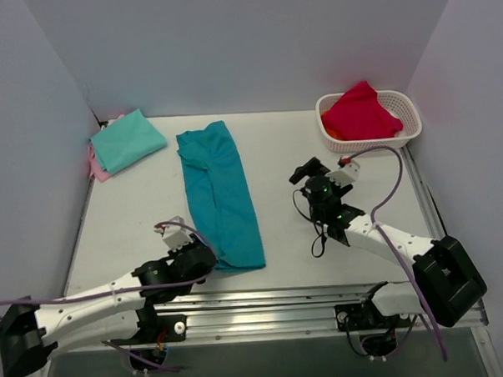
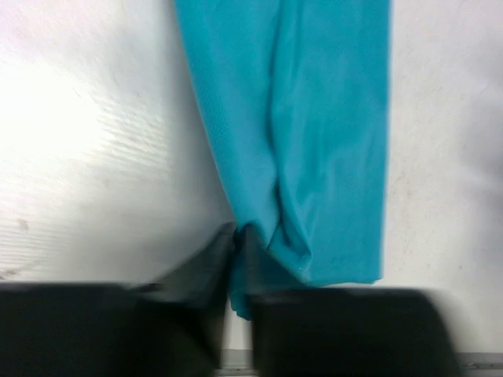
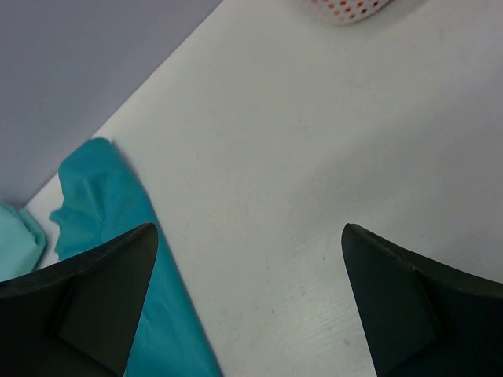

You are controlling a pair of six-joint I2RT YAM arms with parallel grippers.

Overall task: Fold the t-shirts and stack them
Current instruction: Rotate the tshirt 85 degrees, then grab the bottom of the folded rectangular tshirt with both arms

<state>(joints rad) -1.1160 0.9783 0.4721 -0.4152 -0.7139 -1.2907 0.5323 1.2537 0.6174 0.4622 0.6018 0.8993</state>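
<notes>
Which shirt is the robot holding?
The teal shirt, the long strip mid-table: the left gripper pinches its near corner. The mint shirt and red cloth lie untouched.

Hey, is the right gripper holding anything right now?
No, the right gripper stands wide open, with the white table and part of the teal shirt showing in the gap.

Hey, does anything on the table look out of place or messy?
Nothing spilled or damaged. The mint-green shirt sits skewed on the pink one, whose edge pokes out. The teal shirt lies slightly slanted, rumpled at its far end.
</notes>
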